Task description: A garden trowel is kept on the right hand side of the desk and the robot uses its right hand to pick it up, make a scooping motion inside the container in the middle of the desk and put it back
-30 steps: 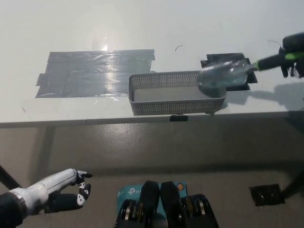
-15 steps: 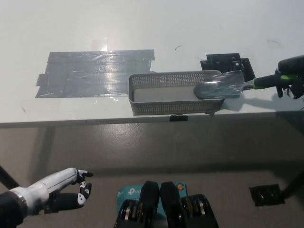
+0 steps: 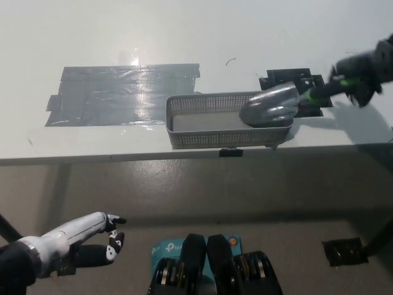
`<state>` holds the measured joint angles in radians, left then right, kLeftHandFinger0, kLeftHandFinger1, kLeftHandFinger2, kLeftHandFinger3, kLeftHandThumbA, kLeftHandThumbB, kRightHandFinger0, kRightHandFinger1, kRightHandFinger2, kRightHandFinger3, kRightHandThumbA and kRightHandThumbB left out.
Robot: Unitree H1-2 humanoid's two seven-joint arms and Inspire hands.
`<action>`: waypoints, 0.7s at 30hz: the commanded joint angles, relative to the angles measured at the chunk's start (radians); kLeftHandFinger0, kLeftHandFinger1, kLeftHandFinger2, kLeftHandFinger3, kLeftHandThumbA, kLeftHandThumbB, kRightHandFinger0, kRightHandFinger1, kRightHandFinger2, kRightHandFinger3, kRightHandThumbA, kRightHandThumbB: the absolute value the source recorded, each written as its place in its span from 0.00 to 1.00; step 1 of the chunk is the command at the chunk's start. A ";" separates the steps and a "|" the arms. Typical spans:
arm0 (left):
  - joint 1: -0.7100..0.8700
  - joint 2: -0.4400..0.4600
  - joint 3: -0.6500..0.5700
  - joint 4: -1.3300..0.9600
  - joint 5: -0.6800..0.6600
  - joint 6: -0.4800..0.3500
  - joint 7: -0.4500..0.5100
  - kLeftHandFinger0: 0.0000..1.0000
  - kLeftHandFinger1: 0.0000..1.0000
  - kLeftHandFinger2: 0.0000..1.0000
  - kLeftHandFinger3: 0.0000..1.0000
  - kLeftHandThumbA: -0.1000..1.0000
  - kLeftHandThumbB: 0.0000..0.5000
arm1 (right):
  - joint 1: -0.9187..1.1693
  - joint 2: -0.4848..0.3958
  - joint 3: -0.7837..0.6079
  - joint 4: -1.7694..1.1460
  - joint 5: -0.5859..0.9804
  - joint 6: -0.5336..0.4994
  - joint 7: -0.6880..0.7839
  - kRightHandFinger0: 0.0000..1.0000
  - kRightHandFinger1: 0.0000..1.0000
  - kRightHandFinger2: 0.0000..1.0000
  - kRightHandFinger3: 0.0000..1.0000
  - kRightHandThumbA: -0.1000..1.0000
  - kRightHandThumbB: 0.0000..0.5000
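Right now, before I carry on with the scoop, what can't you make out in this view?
- Head view: the right hand is motion-blurred and cut by the right edge, so its grip on the trowel is unclear.
- The blade hides the basket floor under it; contact cannot be told.
- The trowel covers part of the black tape mark.
- The left hand rests lower left, arm cut off.

Looked like a robotics lab or test cell, probably. Bare white desk [image 3: 202, 31] carried a grey tape patch [image 3: 123, 93] and black tape markers [image 3: 291, 78]. Another black marker [image 3: 345, 252] sat on the plain grey floor [image 3: 202, 196], near a teal network box [image 3: 167, 247].
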<state>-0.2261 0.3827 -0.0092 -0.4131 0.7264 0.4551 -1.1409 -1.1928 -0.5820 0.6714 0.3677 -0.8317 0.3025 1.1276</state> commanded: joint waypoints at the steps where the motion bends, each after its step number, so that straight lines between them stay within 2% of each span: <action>1: -0.035 0.031 -0.015 -0.023 0.000 0.015 -0.129 1.00 1.00 1.00 1.00 1.00 0.00 | -0.117 0.033 -0.007 -0.017 -0.047 -0.026 -0.030 1.00 1.00 1.00 1.00 0.00 0.00; 4: -0.041 0.032 -0.026 -0.021 -0.001 0.015 -0.129 1.00 1.00 1.00 1.00 1.00 0.00 | -0.111 0.062 -0.011 -0.023 -0.040 -0.021 -0.034 1.00 1.00 1.00 1.00 0.00 0.00; 6: -0.046 0.035 -0.033 -0.014 -0.006 0.015 -0.129 1.00 0.99 1.00 1.00 1.00 0.00 | -0.101 0.089 -0.019 -0.011 -0.027 -0.014 -0.043 1.00 1.00 1.00 0.92 0.00 0.00; 8: -0.055 0.039 -0.046 -0.006 -0.011 0.015 -0.129 1.00 1.00 1.00 1.00 1.00 0.00 | -0.081 0.108 -0.022 -0.023 -0.031 0.006 -0.045 1.00 1.00 1.00 0.97 0.00 0.00; 9: -0.056 0.041 -0.048 -0.006 -0.011 0.015 -0.129 1.00 1.00 1.00 1.00 1.00 0.00 | -0.072 0.120 -0.022 -0.025 -0.028 0.001 -0.055 0.63 0.66 0.73 0.89 0.00 0.03; 10: -0.058 0.039 -0.048 -0.007 -0.016 0.015 -0.129 1.00 1.00 1.00 1.00 1.00 0.00 | -0.048 0.151 -0.031 -0.018 -0.010 0.004 -0.074 0.45 0.57 0.66 0.87 0.00 0.12; 11: -0.059 0.038 -0.047 -0.006 -0.017 0.015 -0.129 1.00 1.00 1.00 1.00 1.00 0.00 | -0.028 0.170 -0.050 -0.016 0.008 0.032 -0.080 0.27 0.34 0.44 0.95 0.00 0.15; 12: -0.061 0.037 -0.050 -0.004 -0.016 0.015 -0.129 1.00 1.00 1.00 1.00 1.00 0.00 | -0.019 0.174 -0.060 -0.019 0.011 0.042 -0.080 0.17 0.25 0.37 0.99 0.00 0.16; 13: -0.064 0.041 -0.057 -0.005 -0.011 0.015 -0.129 1.00 1.00 1.00 1.00 1.00 0.00 | -0.004 0.183 -0.056 -0.026 -0.002 0.047 -0.086 0.04 0.15 0.28 0.92 0.00 0.13; 14: -0.063 0.041 -0.055 -0.004 -0.011 0.015 -0.129 1.00 1.00 1.00 1.00 1.00 0.00 | 0.011 0.197 -0.062 -0.030 -0.003 0.063 -0.082 0.00 0.01 0.09 0.49 0.00 0.10; 15: -0.068 0.038 -0.058 0.001 -0.008 0.015 -0.129 1.00 1.00 1.00 1.00 1.00 0.00 | 0.036 0.213 -0.059 -0.026 -0.016 0.079 -0.088 0.00 0.05 0.26 0.41 0.00 0.14; 16: -0.067 0.033 -0.053 0.005 -0.005 0.015 -0.129 1.00 1.00 1.00 1.00 1.00 0.00 | 0.050 0.221 -0.063 -0.025 -0.015 0.082 -0.092 0.00 0.08 0.33 0.37 0.00 0.14; 18: -0.069 0.035 -0.057 0.006 -0.007 0.015 -0.129 1.00 1.00 1.00 1.00 1.00 0.00 | 0.066 0.223 -0.067 -0.028 -0.017 0.082 -0.094 0.00 0.21 0.57 0.29 0.00 0.11; 19: -0.070 0.036 -0.060 0.007 -0.008 0.015 -0.129 1.00 1.00 1.00 1.00 1.00 0.00 | 0.082 0.224 -0.065 -0.026 -0.016 0.077 -0.099 0.00 0.23 0.60 0.19 0.00 0.12; 21: -0.073 0.040 -0.066 0.008 -0.010 0.015 -0.129 1.00 1.00 1.00 1.00 1.00 0.00 | 0.100 0.224 -0.065 -0.025 -0.014 0.069 -0.107 0.00 0.27 0.65 0.16 0.00 0.16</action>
<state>-0.2624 0.3939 -0.0685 -0.4026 0.7205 0.4551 -1.1410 -1.0800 -0.3617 0.6272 0.3637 -0.8419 0.3511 1.0731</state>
